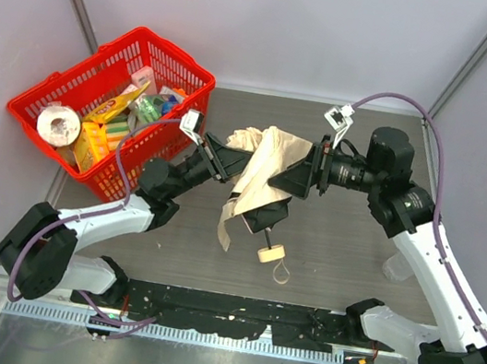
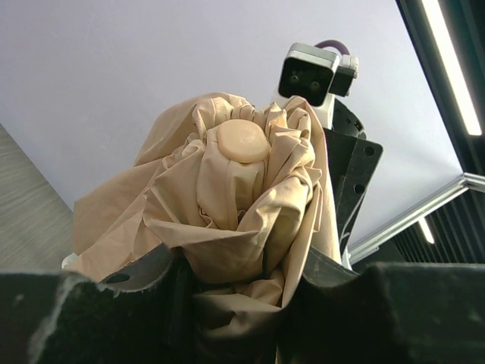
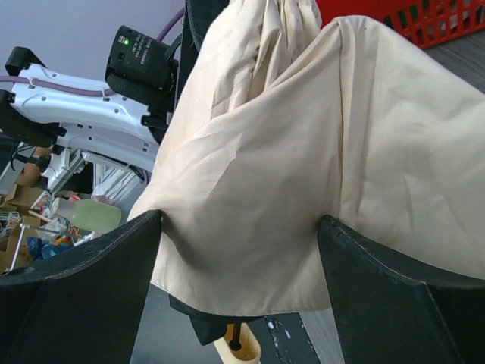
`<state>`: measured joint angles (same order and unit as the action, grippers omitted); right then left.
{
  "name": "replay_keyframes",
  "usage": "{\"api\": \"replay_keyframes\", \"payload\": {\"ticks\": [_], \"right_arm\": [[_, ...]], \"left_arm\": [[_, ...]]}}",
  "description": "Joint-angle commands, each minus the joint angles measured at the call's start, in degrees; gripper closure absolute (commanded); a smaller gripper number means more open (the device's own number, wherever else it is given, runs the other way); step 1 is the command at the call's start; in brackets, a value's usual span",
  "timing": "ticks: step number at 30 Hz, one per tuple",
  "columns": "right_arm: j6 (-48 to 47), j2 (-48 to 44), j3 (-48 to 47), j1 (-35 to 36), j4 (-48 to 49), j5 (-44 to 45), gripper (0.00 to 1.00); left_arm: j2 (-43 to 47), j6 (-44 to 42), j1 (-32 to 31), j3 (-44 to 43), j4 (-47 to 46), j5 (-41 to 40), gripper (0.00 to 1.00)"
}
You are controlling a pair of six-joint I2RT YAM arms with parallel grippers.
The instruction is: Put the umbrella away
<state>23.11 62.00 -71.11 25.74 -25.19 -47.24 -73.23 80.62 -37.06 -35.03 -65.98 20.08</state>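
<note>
My left gripper and right gripper face each other above the table, with the umbrella between them; the folded beige canopy is off the table surface, well in front of the arm bases and just right of the red basket.

Left gripper: jaws part-way closed, both fingers pressing on bunched fabric near the capped end; the round tan cap points up towards my wrist camera, canopy folds gathered round it.

Right gripper: jaws open wide around the canopy, not yet closed on the cloth, which bulges out between them; the shaft is covered in this view.

Umbrella attitude: tilted, capped end high, handle low and nearest the bases; its cord loop lies beside it; whether the handle touches the table I cannot tell.

The basket holds assorted packets and a paper roll; it stands apart from the canopy.
</note>
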Motion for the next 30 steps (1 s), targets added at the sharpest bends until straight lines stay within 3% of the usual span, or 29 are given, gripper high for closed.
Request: {"api": "replay_keyframes", "payload": {"ticks": [1, 8, 14, 21, 25, 30], "right_arm": [[3.87, 1.1, 0.97, 2.64, 8.93, -1.54, 0.12], [2.2, 3.66, 1.5, 11.96, 10.07, 10.56, 0.16], [-2.1, 6.29, -0.78, 17.24, 6.65, 18.15, 0.34], [-3.25, 8.14, -2.45, 22.25, 4.45, 25.44, 0.31], [-3.08, 8.23, -2.89, 22.43, 3.31, 26.16, 0.29], [-3.69, 10.25, -1.4, 23.91, 5.23, 25.27, 0.37]], "left_arm": [[0.99, 0.86, 0.14, -2.5, -6.01, 0.93, 1.0], [0.81, 0.15, -1.0, -2.15, -4.6, -0.3, 1.0], [3.09, -3.53, -3.28, -1.45, 1.28, -4.34, 1.0], [6.78, -9.77, -5.04, -1.62, 10.76, -7.77, 1.0], [7.93, -11.97, -6.27, -0.48, 11.22, -9.87, 1.0], [8.81, -13.64, -9.08, 0.75, 10.17, -14.62, 1.0]]}}
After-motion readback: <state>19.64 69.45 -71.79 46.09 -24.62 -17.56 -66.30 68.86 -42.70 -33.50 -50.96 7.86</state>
